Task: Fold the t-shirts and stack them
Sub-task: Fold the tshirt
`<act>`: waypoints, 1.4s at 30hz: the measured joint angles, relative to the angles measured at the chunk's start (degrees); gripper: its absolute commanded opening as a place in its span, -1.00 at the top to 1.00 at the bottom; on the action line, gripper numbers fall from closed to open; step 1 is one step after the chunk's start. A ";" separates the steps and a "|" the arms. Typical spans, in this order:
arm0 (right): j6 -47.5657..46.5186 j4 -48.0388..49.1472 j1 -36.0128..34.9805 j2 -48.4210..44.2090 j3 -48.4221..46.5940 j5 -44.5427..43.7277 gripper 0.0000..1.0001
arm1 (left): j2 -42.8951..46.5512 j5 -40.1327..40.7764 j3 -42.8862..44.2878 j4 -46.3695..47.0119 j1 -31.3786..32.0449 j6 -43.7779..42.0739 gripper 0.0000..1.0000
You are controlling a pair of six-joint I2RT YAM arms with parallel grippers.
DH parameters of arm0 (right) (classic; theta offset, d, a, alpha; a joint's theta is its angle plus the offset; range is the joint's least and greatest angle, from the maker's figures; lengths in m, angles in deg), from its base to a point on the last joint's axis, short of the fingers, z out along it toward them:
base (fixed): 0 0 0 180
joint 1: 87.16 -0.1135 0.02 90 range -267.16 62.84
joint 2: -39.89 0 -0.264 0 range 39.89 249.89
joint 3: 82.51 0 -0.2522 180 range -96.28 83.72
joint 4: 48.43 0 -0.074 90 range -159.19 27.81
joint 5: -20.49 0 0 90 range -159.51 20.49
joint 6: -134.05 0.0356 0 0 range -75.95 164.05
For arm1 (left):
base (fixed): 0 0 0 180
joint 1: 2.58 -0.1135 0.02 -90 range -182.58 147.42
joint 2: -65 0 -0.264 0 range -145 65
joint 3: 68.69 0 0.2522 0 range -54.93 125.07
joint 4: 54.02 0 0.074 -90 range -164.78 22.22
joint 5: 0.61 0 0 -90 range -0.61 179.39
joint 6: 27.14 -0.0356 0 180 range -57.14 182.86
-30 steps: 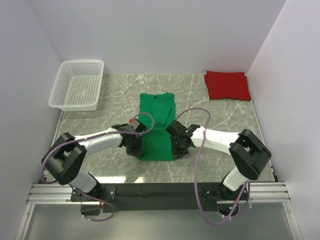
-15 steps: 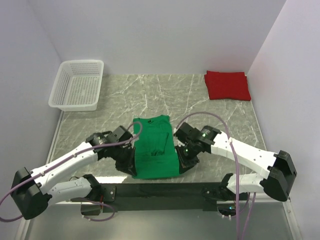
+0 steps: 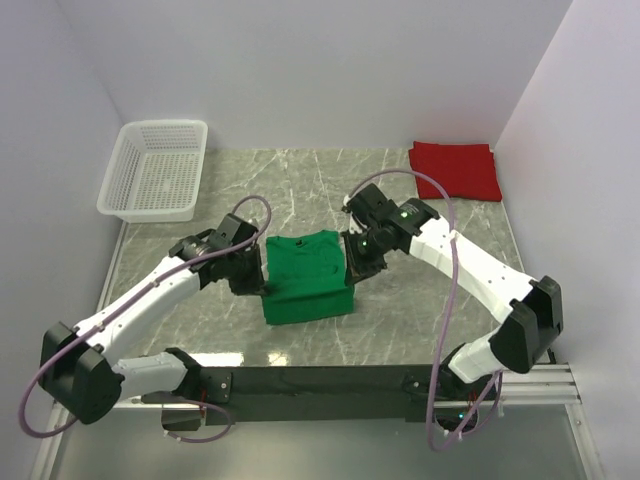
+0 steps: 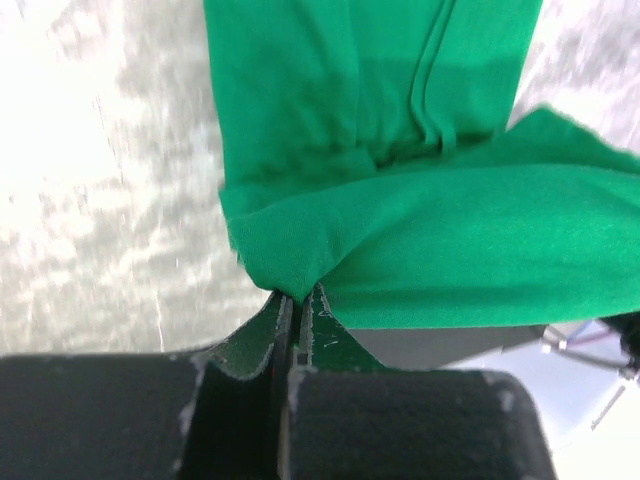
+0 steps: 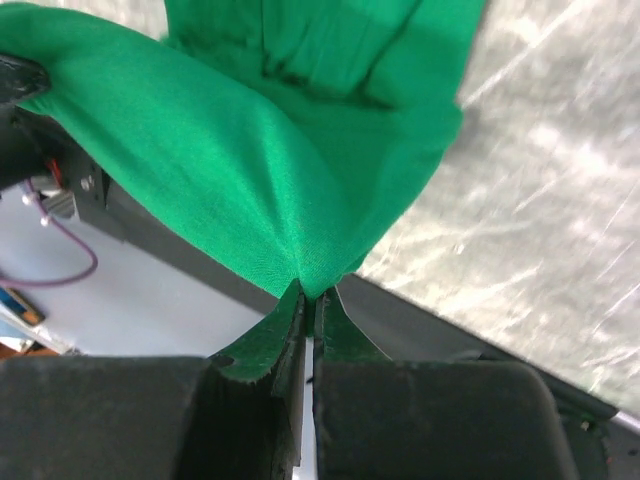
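Note:
The green t-shirt lies mid-table, its near part doubled back over itself. My left gripper is shut on the shirt's left corner, with cloth pinched at its fingertips. On the shirt's right corner my right gripper is shut too, the fabric fanning out from its tips. Both hold the lifted edge above the lower layer. The red t-shirt rests folded at the far right corner.
A white mesh basket stands at the far left. White walls close in the marble table on three sides. The arm bases sit on a rail at the near edge.
Both grippers carried the green shirt's near edge up and away from the bases, folding it over; the shirt now looks shorter. The red shirt and basket stayed put.

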 measured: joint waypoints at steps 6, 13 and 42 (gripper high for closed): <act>-2.67 0.81 2.34 4.57 -3.45 -0.87 1.00 | -5.16 2.75 1.97 5.05 -1.70 -1.11 0.96; -4.46 2.58 4.52 8.66 -6.29 -1.09 1.00 | -9.27 3.85 3.04 9.29 -3.87 -2.43 0.96; -5.31 13.14 10.91 22.69 -7.89 -0.61 1.00 | -24.22 5.53 5.44 20.28 -7.39 -5.77 0.92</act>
